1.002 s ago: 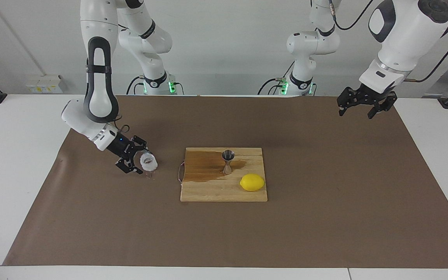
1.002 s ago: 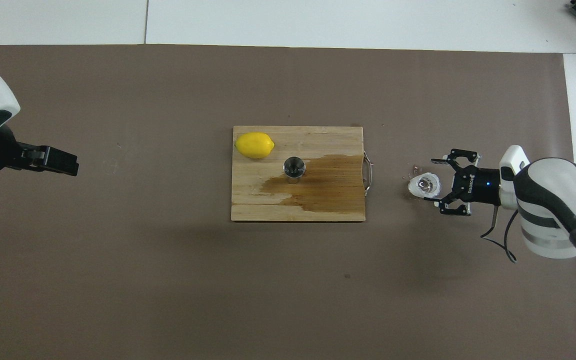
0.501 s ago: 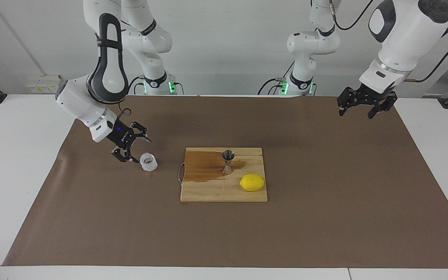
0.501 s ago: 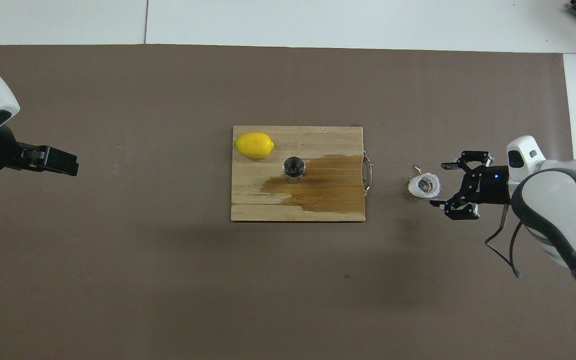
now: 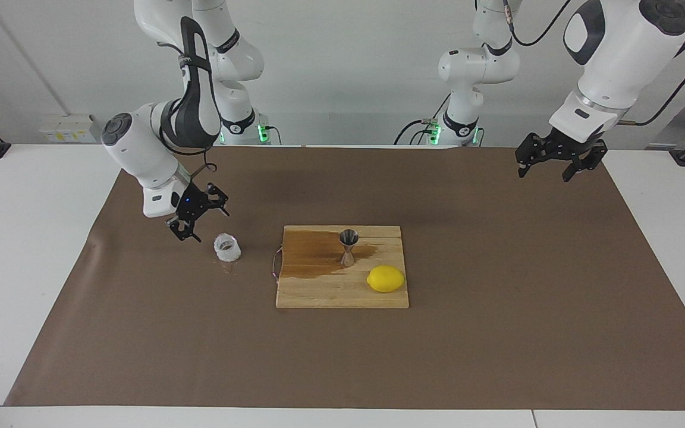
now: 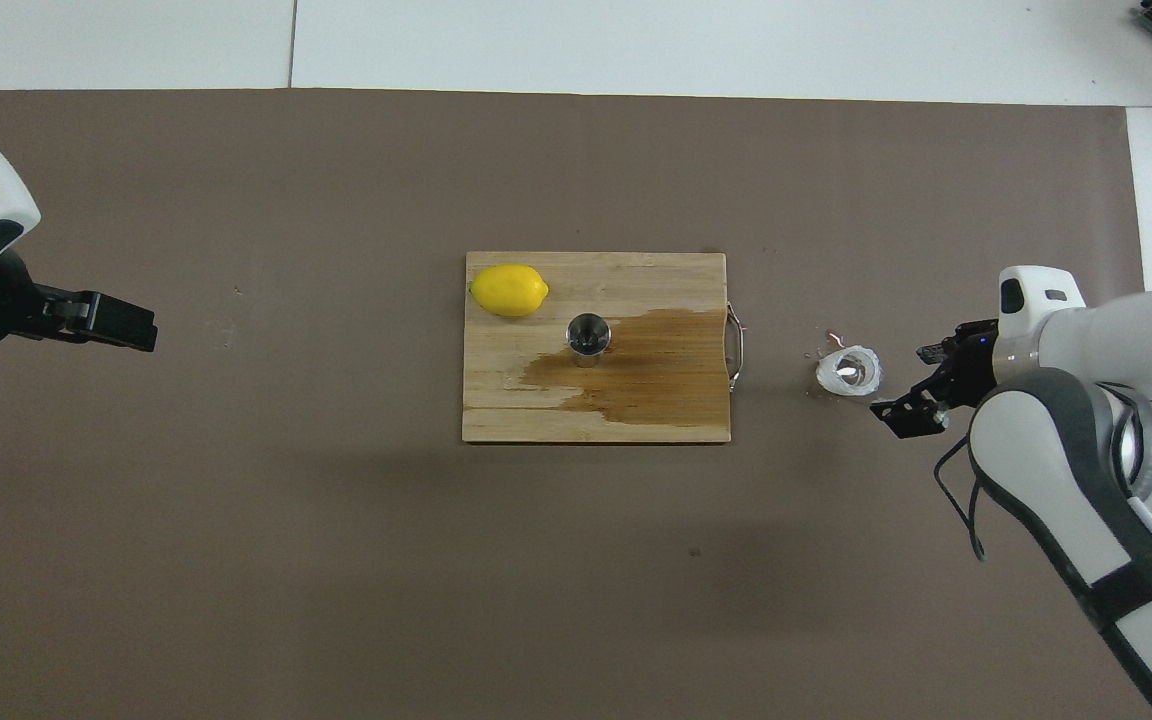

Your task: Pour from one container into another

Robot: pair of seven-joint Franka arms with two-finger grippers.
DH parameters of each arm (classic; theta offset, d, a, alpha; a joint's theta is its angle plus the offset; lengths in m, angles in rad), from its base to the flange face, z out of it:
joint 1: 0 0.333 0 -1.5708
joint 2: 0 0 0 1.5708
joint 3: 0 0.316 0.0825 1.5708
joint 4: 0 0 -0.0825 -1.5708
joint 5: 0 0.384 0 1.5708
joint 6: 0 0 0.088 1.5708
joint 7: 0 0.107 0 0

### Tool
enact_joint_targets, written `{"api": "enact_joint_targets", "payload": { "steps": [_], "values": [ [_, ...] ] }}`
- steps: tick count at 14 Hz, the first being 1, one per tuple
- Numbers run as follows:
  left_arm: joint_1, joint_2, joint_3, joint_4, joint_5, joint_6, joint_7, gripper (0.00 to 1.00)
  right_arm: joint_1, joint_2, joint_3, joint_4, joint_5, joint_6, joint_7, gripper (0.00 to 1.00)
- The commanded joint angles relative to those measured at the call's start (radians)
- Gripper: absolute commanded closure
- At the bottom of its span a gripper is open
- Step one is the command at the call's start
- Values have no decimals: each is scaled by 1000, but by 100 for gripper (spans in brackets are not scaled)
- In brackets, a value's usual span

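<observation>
The clear crinkled plastic cup (image 5: pixel 227 247) (image 6: pixel 848 370) stands on the brown mat, beside the cutting board toward the right arm's end. My right gripper (image 5: pixel 209 224) (image 6: pixel 904 382) hangs open just above the mat beside the cup, apart from it and holding nothing. The steel jigger (image 5: pixel 348 246) (image 6: pixel 587 335) stands upright on the wooden cutting board (image 5: pixel 342 294) (image 6: pixel 536 415), at the edge of a dark wet patch. Over the mat's edge at the left arm's end, my left gripper (image 5: pixel 543 175) (image 6: pixel 126 328) waits open and empty.
A yellow lemon (image 5: pixel 386 279) (image 6: pixel 509 290) lies on the board, farther from the robots than the jigger. A few drops (image 6: pixel 821 350) mark the mat beside the cup. The board has a metal handle (image 6: pixel 734 345) on the cup's side.
The open right gripper, which stood around the cup, has pulled back toward the right arm's end and risen. The cup stays on the mat. The left arm has not moved.
</observation>
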Motion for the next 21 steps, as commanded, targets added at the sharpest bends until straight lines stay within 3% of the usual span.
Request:
{"api": "enact_joint_targets", "payload": {
  "steps": [1, 3, 7, 13, 15, 18, 21],
  "values": [
    [11, -3, -9, 5, 10, -10, 8, 0, -7, -36, 4, -1, -138, -65, 249, 0],
    [11, -3, -9, 7, 10, -10, 8, 0, -9, -56, 6, -1, -295, -152, 518, 0],
    [11, -3, -9, 7, 10, -10, 8, 0, -6, -77, 44, 66, -329, -330, 892, 0],
    [11, -3, -9, 7, 10, -10, 8, 0, -7, -73, 125, 500, -242, -753, 1072, 0],
    [11, -3, -9, 5, 10, -10, 8, 0, -13, -71, 122, 604, -225, -785, 1080, 0],
    [11, -3, -9, 7, 10, -10, 8, 0, -24, -77, 111, 638, -184, -735, 1080, 0],
    [11, -3, -9, 7, 10, -10, 8, 0, -32, -50, 111, 678, -251, -717, 1055, 0]
  ]
}}
